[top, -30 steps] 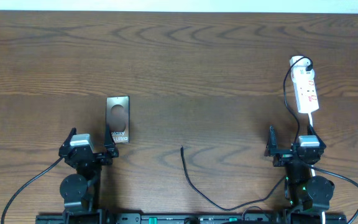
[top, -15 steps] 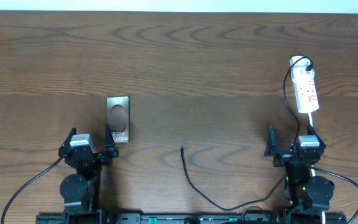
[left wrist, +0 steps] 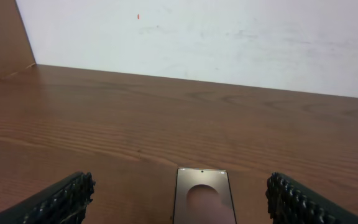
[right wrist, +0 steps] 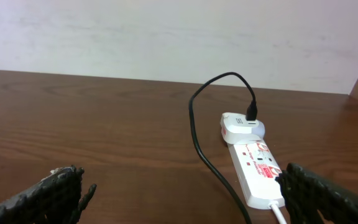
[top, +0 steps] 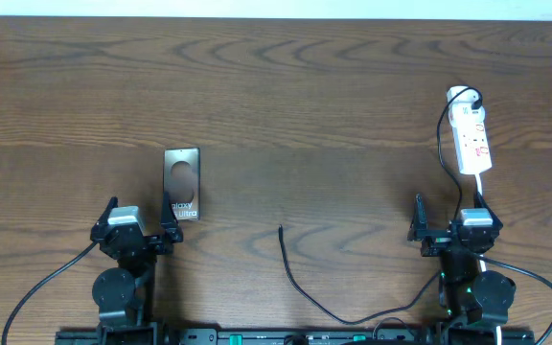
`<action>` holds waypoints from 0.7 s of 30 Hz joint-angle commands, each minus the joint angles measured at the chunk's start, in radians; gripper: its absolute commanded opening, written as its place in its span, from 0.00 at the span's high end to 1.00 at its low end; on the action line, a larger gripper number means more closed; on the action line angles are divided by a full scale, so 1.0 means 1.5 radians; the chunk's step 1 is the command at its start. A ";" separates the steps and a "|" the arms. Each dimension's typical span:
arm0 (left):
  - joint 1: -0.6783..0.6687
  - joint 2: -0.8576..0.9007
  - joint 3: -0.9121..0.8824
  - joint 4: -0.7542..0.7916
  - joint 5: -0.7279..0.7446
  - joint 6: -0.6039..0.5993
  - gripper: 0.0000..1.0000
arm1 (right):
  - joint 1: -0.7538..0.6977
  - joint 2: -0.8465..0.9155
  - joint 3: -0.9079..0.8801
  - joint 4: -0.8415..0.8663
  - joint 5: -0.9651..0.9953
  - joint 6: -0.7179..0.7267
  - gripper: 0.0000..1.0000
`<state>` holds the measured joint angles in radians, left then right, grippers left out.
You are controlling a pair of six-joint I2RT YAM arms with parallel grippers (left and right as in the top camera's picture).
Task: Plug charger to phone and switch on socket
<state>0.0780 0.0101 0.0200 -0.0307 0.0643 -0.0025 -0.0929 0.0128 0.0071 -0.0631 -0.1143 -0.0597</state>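
- The left gripper (top: 140,206) is raised at the near edge of the table (top: 286,86), jaws spread wide, nothing between them.
- The right gripper (top: 448,206) mirrors it on the other side, gaping just as wide and equally empty.
- The phone (top: 182,183) lies flat just ahead of the left gripper, its near end close beside that gripper's right finger.
- The charger (top: 300,286) rests loose on the wood. Its free tip lies between the two arms, well apart from the phone.
- The socket (top: 471,141) lies ahead of the right gripper, with a white adapter (right wrist: 241,127) seated at its far end.
- To my eye no step has begun, and fetching the connector comes first.
- That calls for a low, fine pinch just behind the thin tip. The other arm may have to steady the phone, whose port I cannot make out.
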 commanded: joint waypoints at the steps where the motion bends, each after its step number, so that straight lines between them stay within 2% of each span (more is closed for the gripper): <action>1: 0.003 -0.004 -0.011 -0.022 0.004 0.004 0.09 | 0.005 -0.004 -0.001 -0.003 0.007 -0.006 0.01; 7: 0.003 -0.004 0.000 0.023 0.004 0.004 0.09 | 0.005 -0.004 -0.001 -0.003 0.007 -0.006 0.01; 15: 0.003 0.006 0.064 0.023 0.004 0.007 0.09 | 0.005 -0.004 -0.001 -0.003 0.007 -0.006 0.01; 21: 0.003 0.116 0.182 0.021 0.004 0.006 0.09 | 0.005 -0.004 -0.001 -0.003 0.007 -0.006 0.01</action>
<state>0.0780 0.0940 0.1867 -0.0002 0.0654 -0.0021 -0.0929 0.0128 0.0071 -0.0635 -0.1135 -0.0597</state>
